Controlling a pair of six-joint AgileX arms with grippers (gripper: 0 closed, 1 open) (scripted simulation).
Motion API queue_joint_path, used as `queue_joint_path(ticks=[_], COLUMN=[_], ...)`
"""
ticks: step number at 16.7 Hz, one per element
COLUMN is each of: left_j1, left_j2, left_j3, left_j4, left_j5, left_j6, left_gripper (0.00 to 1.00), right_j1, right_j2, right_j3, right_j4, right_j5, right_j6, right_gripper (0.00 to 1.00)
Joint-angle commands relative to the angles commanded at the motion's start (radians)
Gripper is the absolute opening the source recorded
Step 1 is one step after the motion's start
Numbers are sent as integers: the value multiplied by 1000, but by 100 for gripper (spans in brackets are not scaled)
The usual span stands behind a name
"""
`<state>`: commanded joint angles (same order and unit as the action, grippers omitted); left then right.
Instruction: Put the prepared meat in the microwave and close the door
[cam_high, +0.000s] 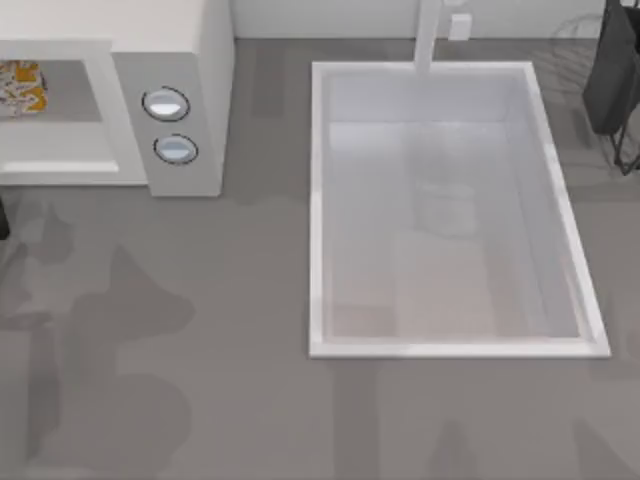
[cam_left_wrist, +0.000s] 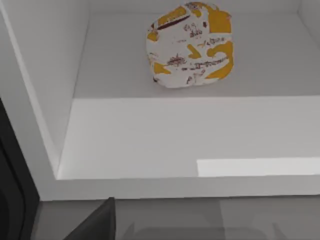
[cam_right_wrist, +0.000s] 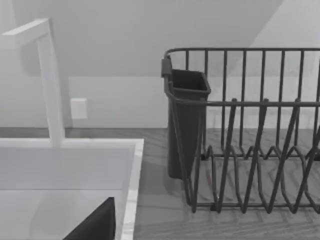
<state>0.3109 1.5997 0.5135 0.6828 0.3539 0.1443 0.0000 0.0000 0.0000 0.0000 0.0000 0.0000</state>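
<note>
Prepared meat (cam_left_wrist: 190, 45) already lies on the floor of the microwave (cam_high: 175, 60) cavity, toward the back wall; in the top view it sits at 9 o'clock of the two round buttons (cam_high: 166, 104). Door not seen shut, so closing it is your remaining step, as I judge. Find the door's bar handle first, push along its swing, keep clear of the cavity sill. Left end effector: dark part at the wrist view's edge, fingers' state cannot be told. Same for the right. Sink basin (cam_high: 320, 200) holds nothing; dish rack (cam_right_wrist: 250, 130) carries only its dark cup (cam_right_wrist: 186, 125)
</note>
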Motion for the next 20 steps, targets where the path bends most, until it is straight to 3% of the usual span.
queue_joint_path(ticks=[5, 13, 20], left_j1=[1, -1, -53], left_j2=[-153, -184, -539], left_j3=[56, 58, -76], left_j4=[-204, -230, -335], left_j5=[-1, -5, -112], left_j6=[0, -3, -51], left_gripper=[100, 100, 100], right_j1=[0, 0, 0], right_j2=[0, 0, 0], right_j3=[0, 0, 0], right_j4=[0, 0, 0], right_j5=[0, 0, 0], right_j6=[0, 0, 0], right_gripper=[100, 100, 100])
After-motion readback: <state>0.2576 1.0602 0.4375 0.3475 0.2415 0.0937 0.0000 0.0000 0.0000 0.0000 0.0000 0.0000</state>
